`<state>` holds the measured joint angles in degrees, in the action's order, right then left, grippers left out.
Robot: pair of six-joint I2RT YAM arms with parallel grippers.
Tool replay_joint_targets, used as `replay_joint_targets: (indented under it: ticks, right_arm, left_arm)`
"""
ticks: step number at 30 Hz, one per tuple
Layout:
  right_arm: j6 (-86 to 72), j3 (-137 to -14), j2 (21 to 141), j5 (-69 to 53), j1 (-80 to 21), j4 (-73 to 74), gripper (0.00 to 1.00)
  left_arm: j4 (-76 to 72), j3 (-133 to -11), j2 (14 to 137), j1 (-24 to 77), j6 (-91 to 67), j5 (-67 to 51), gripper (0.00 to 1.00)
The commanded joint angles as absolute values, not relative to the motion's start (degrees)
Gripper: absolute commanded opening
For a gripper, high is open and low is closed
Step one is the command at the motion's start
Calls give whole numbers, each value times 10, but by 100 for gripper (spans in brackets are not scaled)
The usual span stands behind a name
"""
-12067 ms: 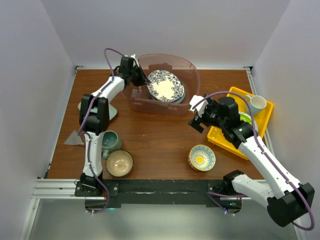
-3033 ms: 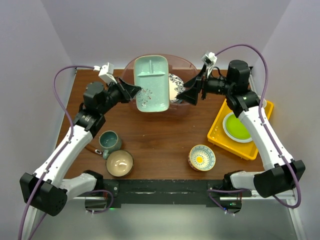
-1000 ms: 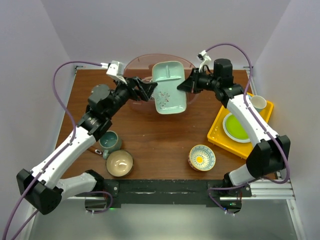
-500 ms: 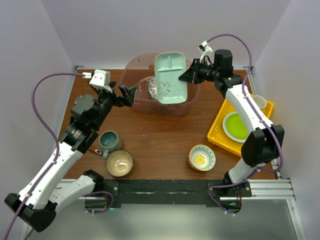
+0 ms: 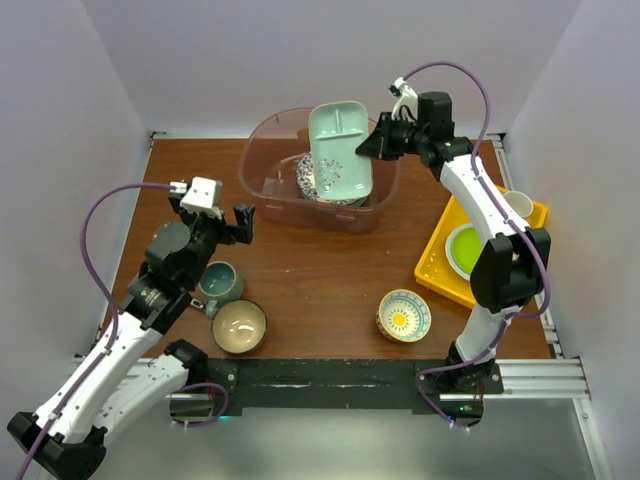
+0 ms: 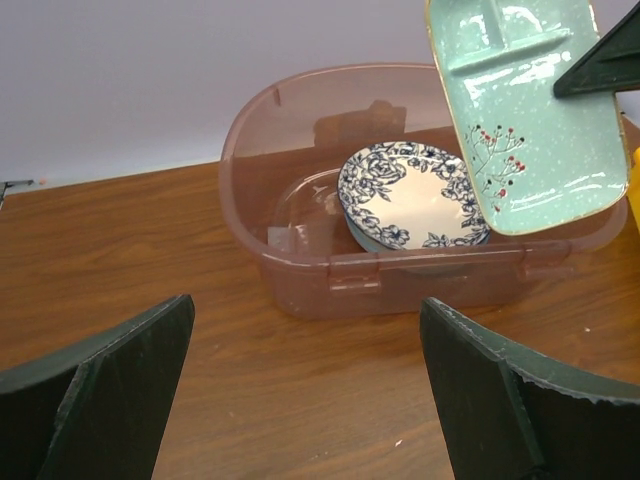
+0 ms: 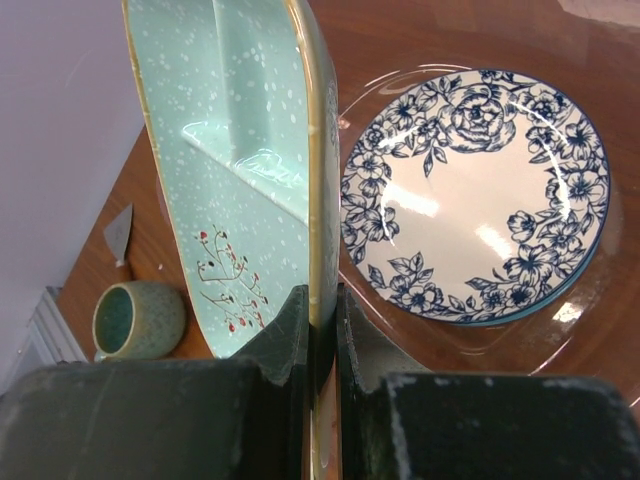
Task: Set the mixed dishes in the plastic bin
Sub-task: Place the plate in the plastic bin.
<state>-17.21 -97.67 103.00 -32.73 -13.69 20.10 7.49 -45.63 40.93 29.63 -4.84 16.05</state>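
The mint dish (image 5: 340, 150) is glazed ceramic: glossy, finely speckled with white, and edged with a thin golden rim. The plate (image 7: 475, 195) is glossy too, with bright glints on its white centre. My bin (image 5: 262, 182) is smooth, translucent pinkish plastic. The desk (image 5: 320, 270) shows brown wood grain with a soft sheen. Near its front left corner, the mug (image 5: 218, 283) has a duller, speckled teal glaze. The fingers (image 6: 110, 390) of my left gripper (image 6: 305, 310) are matt black, grainy plastic.

Left end effector (image 6: 305, 300) released mint dish (image 5: 340, 150), retreated.
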Motion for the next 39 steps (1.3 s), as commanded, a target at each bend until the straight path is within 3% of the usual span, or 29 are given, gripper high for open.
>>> replay_joint_targets:
  ticks: [1, 39]
  right_arm:
    - [-166, -1032, 1023, -334, -135, 155, 0]
    - [-150, -1172, 1240, -257, -153, 192, 1]
  left_arm:
    - [47, -432, 388, 292, -31, 190, 100]
    - [38, -413, 383, 292, -30, 204, 100]
